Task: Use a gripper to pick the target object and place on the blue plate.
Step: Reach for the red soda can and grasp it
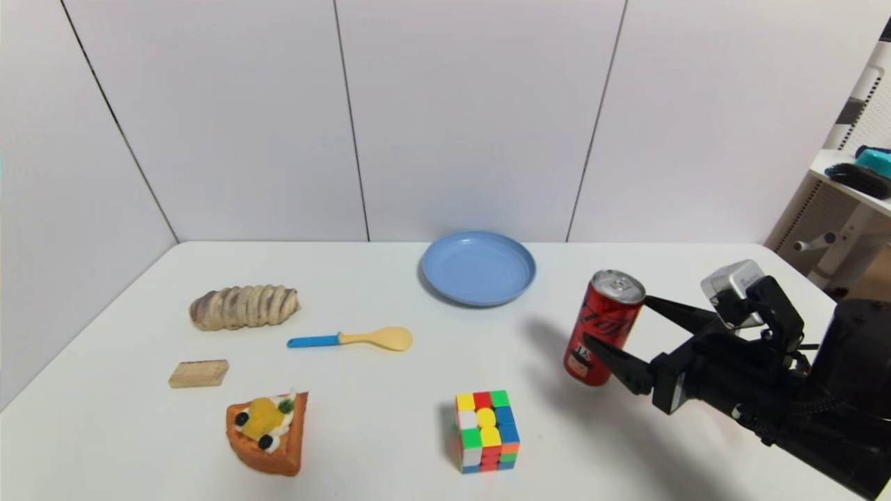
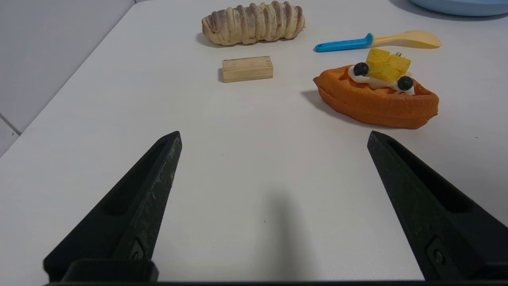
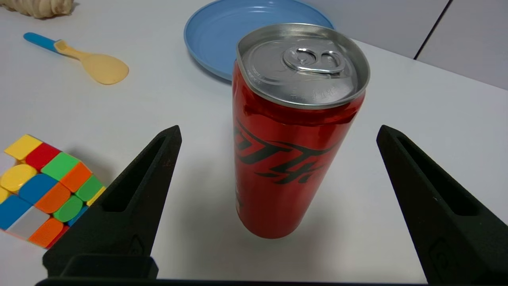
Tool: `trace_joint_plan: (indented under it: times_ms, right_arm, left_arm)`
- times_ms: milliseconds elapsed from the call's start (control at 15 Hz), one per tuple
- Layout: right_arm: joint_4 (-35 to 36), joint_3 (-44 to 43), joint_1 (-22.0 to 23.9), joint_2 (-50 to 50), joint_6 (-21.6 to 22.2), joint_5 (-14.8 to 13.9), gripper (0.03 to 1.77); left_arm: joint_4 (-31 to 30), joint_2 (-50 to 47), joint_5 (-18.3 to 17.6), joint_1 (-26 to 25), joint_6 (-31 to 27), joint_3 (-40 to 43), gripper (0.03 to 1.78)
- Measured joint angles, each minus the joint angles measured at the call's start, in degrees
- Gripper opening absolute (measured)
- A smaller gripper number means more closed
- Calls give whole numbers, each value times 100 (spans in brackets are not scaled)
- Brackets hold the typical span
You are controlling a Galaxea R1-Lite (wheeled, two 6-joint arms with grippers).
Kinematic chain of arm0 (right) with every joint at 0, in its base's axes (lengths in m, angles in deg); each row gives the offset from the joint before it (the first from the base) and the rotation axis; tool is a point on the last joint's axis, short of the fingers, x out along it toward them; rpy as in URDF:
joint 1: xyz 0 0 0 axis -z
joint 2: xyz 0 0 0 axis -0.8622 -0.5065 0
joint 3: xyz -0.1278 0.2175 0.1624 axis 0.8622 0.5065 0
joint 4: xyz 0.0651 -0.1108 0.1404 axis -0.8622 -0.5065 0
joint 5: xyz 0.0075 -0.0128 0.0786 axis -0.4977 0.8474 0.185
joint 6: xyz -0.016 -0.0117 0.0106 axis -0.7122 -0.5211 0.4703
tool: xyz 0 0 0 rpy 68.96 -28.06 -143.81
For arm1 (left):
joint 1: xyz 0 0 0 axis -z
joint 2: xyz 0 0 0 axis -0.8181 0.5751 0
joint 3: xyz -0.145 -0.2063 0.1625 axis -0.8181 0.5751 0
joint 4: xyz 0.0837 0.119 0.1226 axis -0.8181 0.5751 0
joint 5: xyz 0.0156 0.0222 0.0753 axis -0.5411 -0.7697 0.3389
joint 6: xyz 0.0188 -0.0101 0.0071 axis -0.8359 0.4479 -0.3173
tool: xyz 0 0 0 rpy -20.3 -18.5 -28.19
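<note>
right end effector (image 1: 616,321), jaws spread wide and empty, level with the upright red can (image 1: 603,328), which stands on the tabletop (image 1: 362,431) between its tips, untouched; approach step; next: close on the can, lift, carry to the blue plate (image 1: 478,267) beyond; left end effector (image 2: 274,139) open, parked; can's base label partly hidden.

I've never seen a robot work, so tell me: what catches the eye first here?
The red soda can stands upright on the white table, with the right arm's black tool spread open on either side of it, not gripping. Just beyond sits an empty blue plate, and a bright puzzle cube stands nearer the robot.
</note>
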Motion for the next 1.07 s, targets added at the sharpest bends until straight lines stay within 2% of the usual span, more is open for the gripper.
trace_joint_plan:
  times_ms: [467, 1000, 1067]
  right_arm:
    - [808, -327, 0, -933, 11, 0, 170]
    - [1025, -581, 9, -1202, 168, 0, 170]
    - [1029, -580, 9, -1208, 168, 1, 161]
  left_arm:
    - [1, 0, -2, -2, -4, 0, 169]
    - [0, 0, 0, 0, -1, 0, 169]
    - [1, 0, 0, -2, -4, 0, 169]
